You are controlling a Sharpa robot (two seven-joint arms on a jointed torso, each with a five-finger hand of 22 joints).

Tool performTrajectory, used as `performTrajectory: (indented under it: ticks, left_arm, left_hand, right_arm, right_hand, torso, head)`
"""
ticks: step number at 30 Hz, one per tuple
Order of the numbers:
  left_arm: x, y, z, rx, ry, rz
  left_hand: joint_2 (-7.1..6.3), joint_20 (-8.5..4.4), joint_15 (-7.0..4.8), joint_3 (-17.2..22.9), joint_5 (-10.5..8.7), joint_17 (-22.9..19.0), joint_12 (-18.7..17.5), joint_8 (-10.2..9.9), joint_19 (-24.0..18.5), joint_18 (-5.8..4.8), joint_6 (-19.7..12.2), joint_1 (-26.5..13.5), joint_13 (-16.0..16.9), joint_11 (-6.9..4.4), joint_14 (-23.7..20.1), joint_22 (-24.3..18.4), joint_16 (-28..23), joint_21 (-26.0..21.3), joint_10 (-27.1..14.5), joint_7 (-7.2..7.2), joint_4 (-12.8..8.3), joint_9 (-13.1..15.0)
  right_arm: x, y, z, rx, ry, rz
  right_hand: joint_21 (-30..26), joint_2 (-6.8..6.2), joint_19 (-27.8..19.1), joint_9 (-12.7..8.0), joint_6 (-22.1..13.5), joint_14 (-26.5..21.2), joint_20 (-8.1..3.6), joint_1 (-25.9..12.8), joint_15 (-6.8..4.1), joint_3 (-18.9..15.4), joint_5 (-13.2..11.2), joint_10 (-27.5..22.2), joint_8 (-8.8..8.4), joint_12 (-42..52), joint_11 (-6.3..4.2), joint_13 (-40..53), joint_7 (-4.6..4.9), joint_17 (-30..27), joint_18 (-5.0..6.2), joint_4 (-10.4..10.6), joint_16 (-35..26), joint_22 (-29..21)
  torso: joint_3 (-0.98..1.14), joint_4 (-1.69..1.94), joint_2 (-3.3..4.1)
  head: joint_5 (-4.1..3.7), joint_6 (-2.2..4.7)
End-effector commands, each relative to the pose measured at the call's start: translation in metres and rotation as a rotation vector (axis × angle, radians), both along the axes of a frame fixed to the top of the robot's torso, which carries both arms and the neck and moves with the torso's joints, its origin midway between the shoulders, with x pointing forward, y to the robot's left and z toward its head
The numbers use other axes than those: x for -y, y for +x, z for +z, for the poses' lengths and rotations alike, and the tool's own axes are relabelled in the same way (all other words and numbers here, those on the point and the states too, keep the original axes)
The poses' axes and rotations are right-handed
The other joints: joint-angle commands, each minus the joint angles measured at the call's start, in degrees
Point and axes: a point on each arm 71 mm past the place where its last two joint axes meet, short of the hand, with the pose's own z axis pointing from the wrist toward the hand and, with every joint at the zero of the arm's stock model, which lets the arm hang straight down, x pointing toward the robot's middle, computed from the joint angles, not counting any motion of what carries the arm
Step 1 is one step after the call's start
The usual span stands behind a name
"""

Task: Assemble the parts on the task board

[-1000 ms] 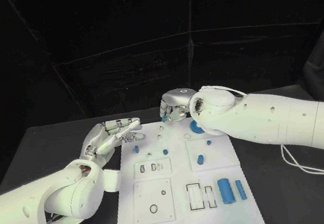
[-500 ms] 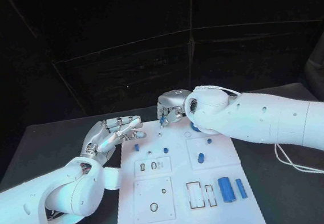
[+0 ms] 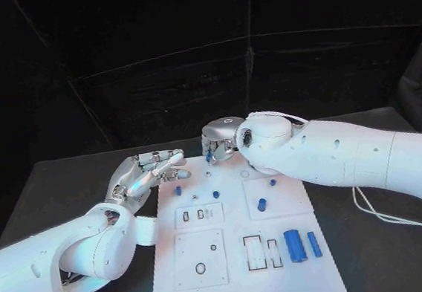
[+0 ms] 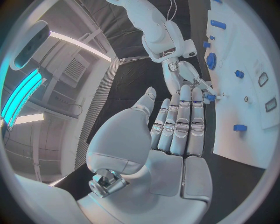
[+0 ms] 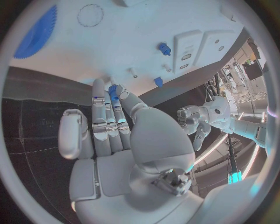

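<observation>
On the black desk (image 3: 86,181) lies the white task board (image 3: 245,291); nearest on it lie a fat blue cylinder (image 3: 294,245) and a slim blue bar (image 3: 314,244) side by side. Farther up, small blue parts (image 3: 262,204) are scattered. At the board's far left corner the left hand (image 3: 148,172) hovers, fingers straight and apart — holding nothing. At the far edge the right hand (image 3: 218,143) pinches a small blue part (image 5: 113,92) between thumb and fingertips.
</observation>
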Motion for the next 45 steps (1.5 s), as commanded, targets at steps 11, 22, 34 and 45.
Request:
performTrajectory:
  ticks: [11, 22, 34, 45]
  left_arm:
    - [0.001, 0.001, 0.001, 0.004, -0.005, -0.011]
    - [0.000, 0.001, 0.001, 0.003, -0.005, -0.013]
    - [0.000, 0.001, 0.001, 0.002, -0.004, -0.012]
    - [-0.006, 0.003, 0.001, 0.000, -0.001, -0.006]
  left_hand:
    - [0.47, 0.10, 0.28, 0.4, 0.14, 0.1, -0.4, -0.2, 0.5, 0.76, -0.3, -0.3, -0.1, 0.34, -0.2, -0.1, -0.4, -0.5, -0.1, 0.31, -0.2, -0.1]
    - [0.47, 0.10, 0.28, 0.4, 0.14, 0.1, -0.4, -0.2, 0.5, 0.76, -0.3, -0.3, -0.1, 0.34, -0.2, -0.1, -0.4, -0.5, -0.1, 0.31, -0.2, -0.1]
    - [0.47, 0.10, 0.28, 0.4, 0.14, 0.1, -0.4, -0.2, 0.5, 0.76, -0.3, -0.3, -0.1, 0.34, -0.2, -0.1, -0.4, -0.5, -0.1, 0.31, -0.2, -0.1]
    - [0.53, 0.12, 0.29, 0.6, 0.14, 0.2, -0.5, -0.3, 0.5, 0.77, -0.2, -0.2, -0.1, 0.34, -0.3, -0.2, -0.5, -0.6, -0.1, 0.31, -0.3, -0.1]
  right_arm:
    - [-0.003, 0.001, -0.003, -0.010, -0.056, 0.008]
    - [-0.003, 0.003, -0.004, -0.012, -0.071, 0.004]
    - [-0.003, 0.003, -0.001, 0.029, -0.028, 0.016]
    - [0.046, -0.005, 0.011, 0.002, 0.235, -0.026]
  right_hand:
    - [0.0, -0.47, -0.5, 0.0, -0.6, 0.5, 0.31, -0.8, -0.07, 0.8, -0.5, -0.7, -0.18, 0.2, -0.09, -0.1, 0.12, 0.1, -0.25, 0.1, -0.3, -0.3]
    - [-0.2, -1.35, -0.8, -0.1, -1.5, 0.6, 0.40, -1.7, 0.04, 1.7, -0.5, -1.3, -0.24, 0.2, 0.08, 0.0, 0.26, 0.3, -0.17, 0.4, -0.3, -0.7]
    - [-5.0, -4.77, -8.2, -0.2, -9.6, 1.0, 1.22, -2.5, 0.93, 0.1, -2.4, -10.6, -0.25, 0.6, 1.39, -0.1, -0.25, 0.7, 1.92, 2.6, -0.5, -11.1]
    - [-21.1, -5.92, -27.9, 0.4, -5.3, 3.3, 0.21, -2.3, -0.85, -1.3, -0.4, -5.0, 1.50, 4.4, 0.59, 0.3, 0.15, 5.0, 6.54, 4.9, 7.4, -37.5]
  torso:
    - [-0.03, -0.13, 0.11]
    - [-0.05, -0.09, 0.13]
    - [-0.08, -0.12, 0.16]
    - [0.03, -0.56, 0.04]
  head:
    - [-0.03, -0.31]
    - [-0.06, -0.40]
    - [-0.05, -0.37]
    - [0.42, 0.15]
